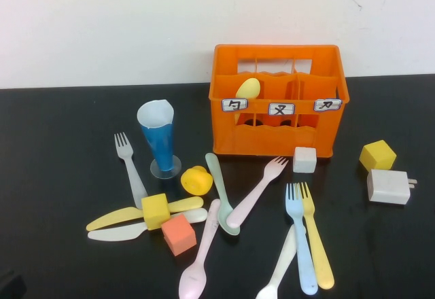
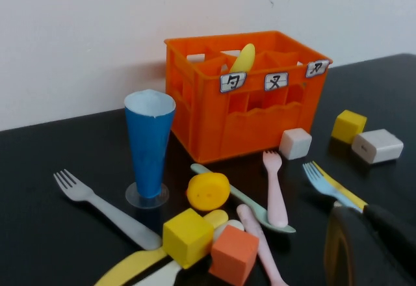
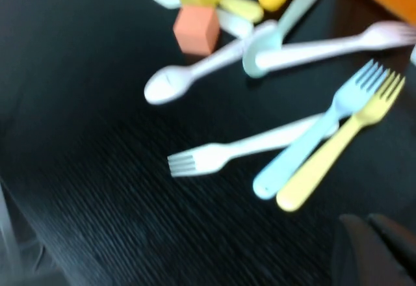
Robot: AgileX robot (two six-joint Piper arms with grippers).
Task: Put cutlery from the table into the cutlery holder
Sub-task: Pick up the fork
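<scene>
The orange cutlery holder (image 1: pixel 272 139) stands at the back of the black table (image 1: pixel 61 115), with a yellow spoon (image 1: pixel 248 88) in its left compartment. On the table lie a white fork (image 1: pixel 129 166), yellow knife (image 1: pixel 112 218), white knife (image 1: pixel 115 232), mint spoon (image 1: pixel 221 194), pink fork (image 1: pixel 258 189), pink spoon (image 1: pixel 199 261), blue fork (image 1: pixel 300 238), yellow fork (image 1: pixel 317 241) and another white fork (image 1: pixel 279 266). My left gripper (image 2: pixel 361 211) is shut and empty, high above the table. My right gripper (image 3: pixel 370 224) is shut and empty, high above the table.
A blue cone cup (image 1: pixel 158 139) stands left of the holder. A yellow cube (image 1: pixel 155 210) and an orange cube (image 1: pixel 179 234) sit on the knives. A yellow round piece (image 1: pixel 196 180), white cube (image 1: pixel 304 159), second yellow cube (image 1: pixel 377 155) and white charger (image 1: pixel 389 186) lie around.
</scene>
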